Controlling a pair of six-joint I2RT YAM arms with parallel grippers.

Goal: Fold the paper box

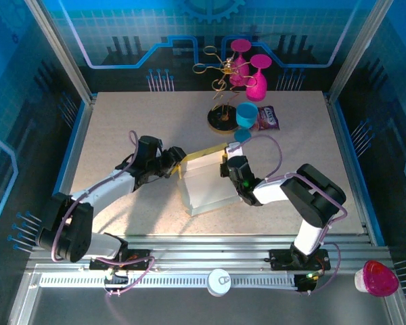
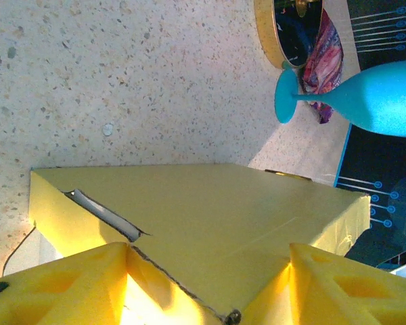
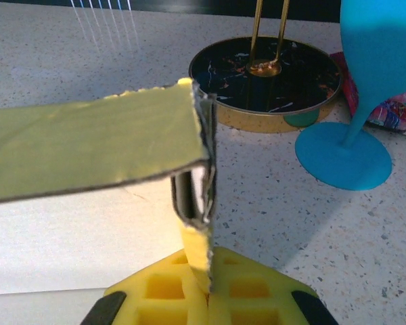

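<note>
Your paper box [image 1: 206, 193] sits half-formed at the middle of the table [image 1: 122, 128], white inside facing up and its yellow rear wall raised. Your left gripper [image 1: 176, 162] is at that wall's left end, its fingers [image 2: 68, 284] spread wide with the yellow panel between them. Your right gripper [image 1: 227, 162] is clamped tight on the cardboard edge at the wall's right end. A blue goblet [image 1: 245, 115] stands just behind.

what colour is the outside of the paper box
The paper box is yellow outside, clearest in the left wrist view.
</note>
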